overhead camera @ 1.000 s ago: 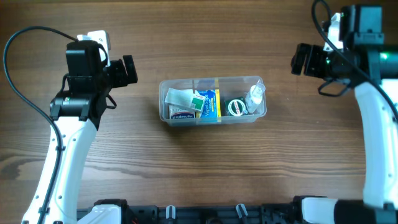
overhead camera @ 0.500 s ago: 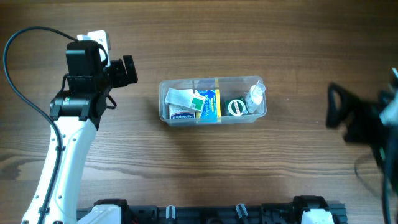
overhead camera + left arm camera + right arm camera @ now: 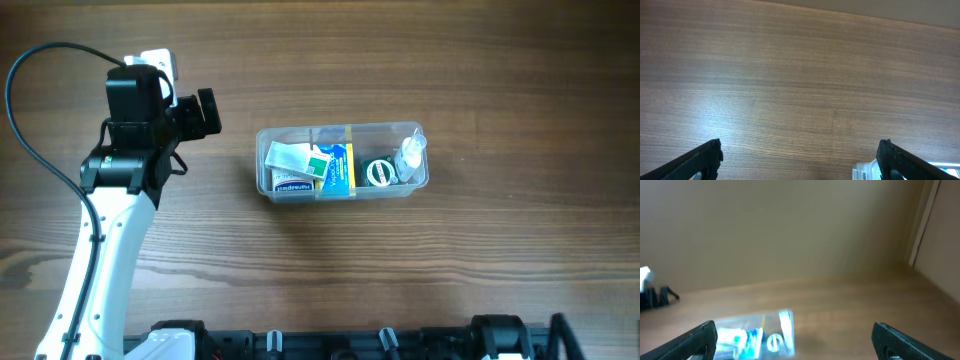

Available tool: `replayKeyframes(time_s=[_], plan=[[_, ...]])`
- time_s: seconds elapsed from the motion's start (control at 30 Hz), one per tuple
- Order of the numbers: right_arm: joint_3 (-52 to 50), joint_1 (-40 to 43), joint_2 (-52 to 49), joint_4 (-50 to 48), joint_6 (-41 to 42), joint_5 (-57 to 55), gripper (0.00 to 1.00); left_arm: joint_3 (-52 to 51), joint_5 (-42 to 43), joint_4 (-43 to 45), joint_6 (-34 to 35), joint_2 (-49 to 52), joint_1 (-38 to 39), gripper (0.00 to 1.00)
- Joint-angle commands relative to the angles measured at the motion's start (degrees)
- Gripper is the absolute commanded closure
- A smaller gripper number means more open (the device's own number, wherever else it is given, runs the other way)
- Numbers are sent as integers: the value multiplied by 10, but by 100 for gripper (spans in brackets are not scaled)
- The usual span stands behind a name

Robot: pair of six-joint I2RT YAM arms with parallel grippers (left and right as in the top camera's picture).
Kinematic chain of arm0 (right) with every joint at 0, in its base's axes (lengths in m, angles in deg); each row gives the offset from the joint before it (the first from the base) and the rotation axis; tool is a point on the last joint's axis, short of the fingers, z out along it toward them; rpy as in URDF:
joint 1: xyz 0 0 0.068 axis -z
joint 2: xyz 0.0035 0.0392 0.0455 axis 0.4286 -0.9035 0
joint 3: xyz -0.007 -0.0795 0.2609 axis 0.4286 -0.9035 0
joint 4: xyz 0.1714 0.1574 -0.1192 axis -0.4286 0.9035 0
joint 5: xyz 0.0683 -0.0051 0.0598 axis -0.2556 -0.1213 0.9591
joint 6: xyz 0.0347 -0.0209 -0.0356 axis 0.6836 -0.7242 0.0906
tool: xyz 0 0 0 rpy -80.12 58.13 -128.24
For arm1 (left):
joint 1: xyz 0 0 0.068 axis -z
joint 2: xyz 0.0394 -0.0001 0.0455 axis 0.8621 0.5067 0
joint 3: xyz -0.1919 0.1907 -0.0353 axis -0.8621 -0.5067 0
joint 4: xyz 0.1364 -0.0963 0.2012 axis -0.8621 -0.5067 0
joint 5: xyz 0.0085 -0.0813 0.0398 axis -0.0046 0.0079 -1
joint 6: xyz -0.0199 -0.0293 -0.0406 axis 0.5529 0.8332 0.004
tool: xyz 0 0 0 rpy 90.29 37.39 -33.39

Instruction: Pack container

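Sitting full, the clear rectangular plastic container (image 3: 342, 161) looks packed — likely why the left gripper (image 3: 799, 162) and right gripper (image 3: 795, 339) hang well away, jaws spread, empty

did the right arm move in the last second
Yes. The right gripper left its spot up and right of the container, swinging down toward the near edge of the table, out of overhead view.

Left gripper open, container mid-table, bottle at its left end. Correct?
Not quite: the bottle sits at the right end of the container, as the overhead view shows. The left gripper is open and the container is mid-table.
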Motion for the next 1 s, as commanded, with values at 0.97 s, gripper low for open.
replayKeyframes(time_s=[0.97], plan=[[-850, -2, 182, -931, 16, 106, 0, 7, -7, 1, 10, -2, -3, 0]])
